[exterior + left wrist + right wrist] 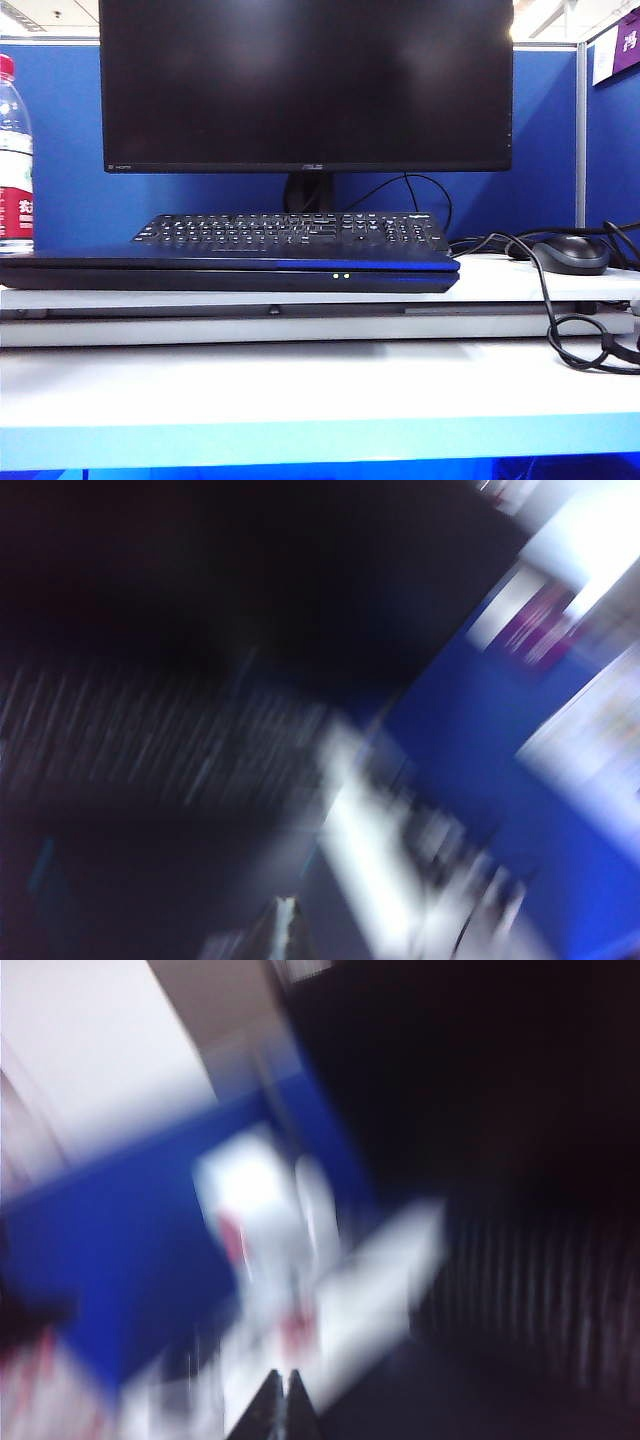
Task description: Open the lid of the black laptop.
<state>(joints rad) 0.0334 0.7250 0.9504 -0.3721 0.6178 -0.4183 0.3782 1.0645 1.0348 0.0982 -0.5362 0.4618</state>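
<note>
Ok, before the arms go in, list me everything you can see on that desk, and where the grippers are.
black laptop: one, black, front of the desk, two green lights on its front edge
lid: one, black, down flat on the laptop
keyboard: one, black, just behind the laptop
monitor: one, black, screen dark, on a stand behind the keyboard
mouse: one, dark grey, right of the laptop
cables: black, looping off the desk's right side
water bottle: one, clear with red cap, far left
left gripper: wrist view blurred, state unreadable; absent from exterior view
right gripper: dark fingertips together, holding nothing; absent from exterior view
</note>
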